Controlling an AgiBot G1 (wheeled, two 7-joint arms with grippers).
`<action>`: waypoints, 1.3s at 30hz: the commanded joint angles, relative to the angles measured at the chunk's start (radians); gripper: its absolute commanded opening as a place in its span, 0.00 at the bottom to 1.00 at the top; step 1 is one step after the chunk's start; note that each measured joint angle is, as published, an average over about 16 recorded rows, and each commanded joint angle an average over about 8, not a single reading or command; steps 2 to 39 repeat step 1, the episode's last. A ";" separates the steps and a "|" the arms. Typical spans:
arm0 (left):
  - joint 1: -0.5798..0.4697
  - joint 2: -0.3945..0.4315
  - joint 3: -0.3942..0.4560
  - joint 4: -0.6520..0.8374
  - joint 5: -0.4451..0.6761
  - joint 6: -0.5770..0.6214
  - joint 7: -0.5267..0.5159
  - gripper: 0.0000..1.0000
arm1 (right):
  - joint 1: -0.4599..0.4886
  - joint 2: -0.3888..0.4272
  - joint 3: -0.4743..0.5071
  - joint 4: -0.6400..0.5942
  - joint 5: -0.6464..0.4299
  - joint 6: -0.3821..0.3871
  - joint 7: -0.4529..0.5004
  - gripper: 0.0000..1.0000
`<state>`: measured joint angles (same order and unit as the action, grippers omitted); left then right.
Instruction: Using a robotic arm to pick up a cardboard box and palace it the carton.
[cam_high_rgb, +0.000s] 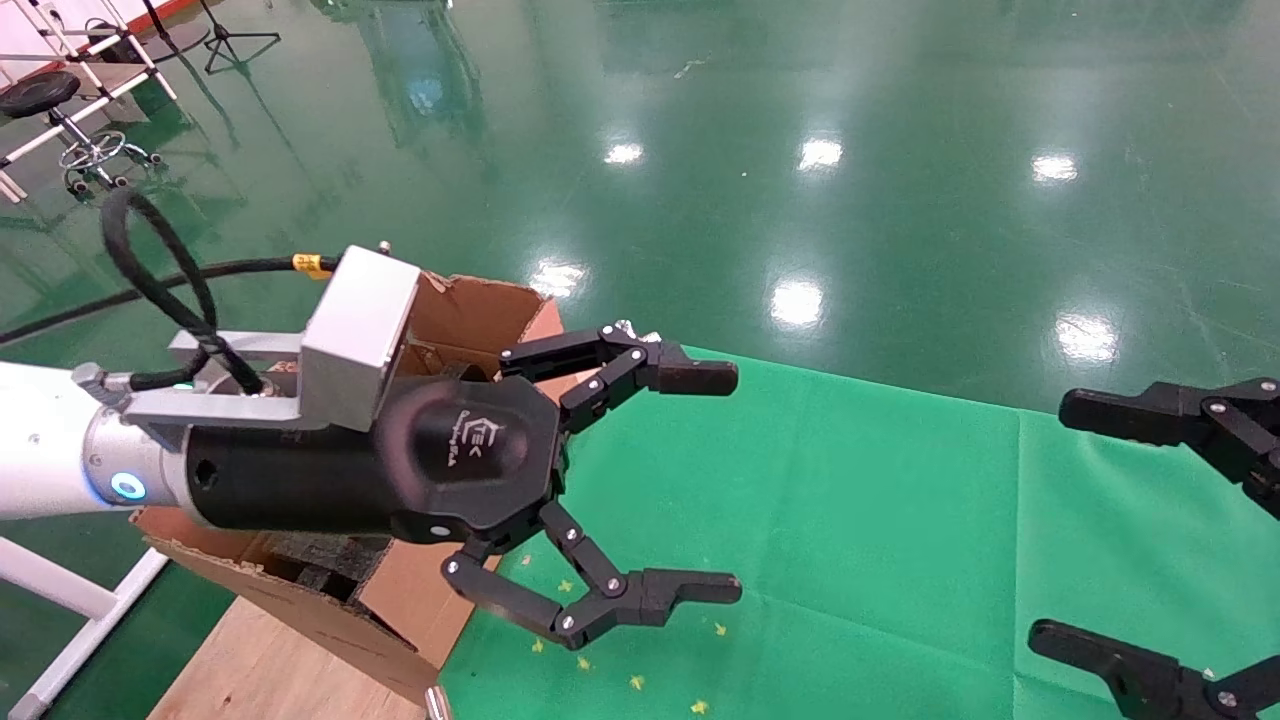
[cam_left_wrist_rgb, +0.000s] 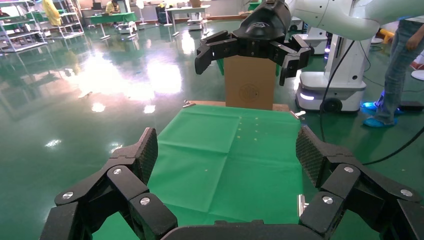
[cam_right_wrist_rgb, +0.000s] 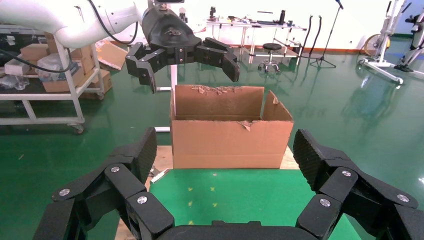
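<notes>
The carton (cam_right_wrist_rgb: 231, 127) stands open beyond the left gripper (cam_high_rgb: 640, 480), whose fingers are spread and empty above it. The small box stands beyond the right gripper. The right wrist view shows the carton's torn flaps. The right gripper (cam_high_rgb: 1150, 520), fingers spread, hovers over the green counter (cam_high_rgb: 850, 520); glossy green floor (cam_high_rgb: 800, 150) surrounds.

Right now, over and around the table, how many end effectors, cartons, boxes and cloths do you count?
Open end effectors: 2, the left end effector and the right end effector
Large flapped carton: 1
Upright cardboard box beyond the right end effector: 1
Green cloth: 1
Total: 5
</notes>
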<state>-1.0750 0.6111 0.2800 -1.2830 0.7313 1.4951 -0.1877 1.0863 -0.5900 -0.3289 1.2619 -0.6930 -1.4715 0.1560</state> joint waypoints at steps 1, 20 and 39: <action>0.000 0.000 0.000 0.000 0.000 0.000 0.000 1.00 | 0.000 0.000 0.000 0.000 0.000 0.000 0.000 1.00; 0.000 0.000 0.000 0.000 0.000 0.000 0.000 1.00 | 0.000 0.000 0.000 0.000 0.000 0.000 0.000 1.00; 0.000 0.000 0.000 0.000 0.000 0.000 0.000 1.00 | 0.000 0.000 0.000 0.000 0.000 0.000 0.000 1.00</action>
